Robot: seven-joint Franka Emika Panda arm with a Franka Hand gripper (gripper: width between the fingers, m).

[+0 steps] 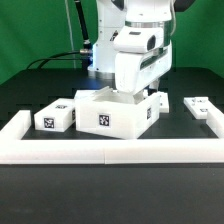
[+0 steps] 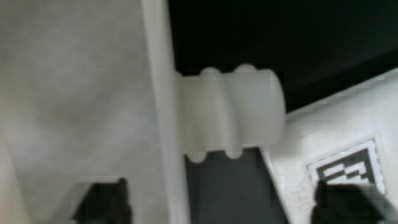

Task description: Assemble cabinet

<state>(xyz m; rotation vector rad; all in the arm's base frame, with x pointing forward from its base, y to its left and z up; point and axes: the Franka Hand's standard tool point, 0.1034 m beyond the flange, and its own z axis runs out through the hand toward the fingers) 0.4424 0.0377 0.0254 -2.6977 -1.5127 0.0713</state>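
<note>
The cabinet box (image 1: 112,113), white with a square tag on its front, stands in the middle of the black table. My gripper (image 1: 134,92) is lowered onto the box's top; its fingertips are hidden there in the exterior view. In the wrist view a white cabinet panel (image 2: 80,90) fills one side, with a ribbed white peg (image 2: 233,110) sticking out from its edge. The gripper (image 2: 230,203) is open: its dark fingertips (image 2: 107,201) stand wide apart, one over the panel, the other over a tagged white surface (image 2: 347,165). Nothing is clamped between them.
A smaller tagged white part (image 1: 55,118) lies at the exterior view's left of the box. Another small white part (image 1: 198,105) lies at its right. The low white border wall (image 1: 110,151) runs along the front and both sides. Cables hang behind the arm.
</note>
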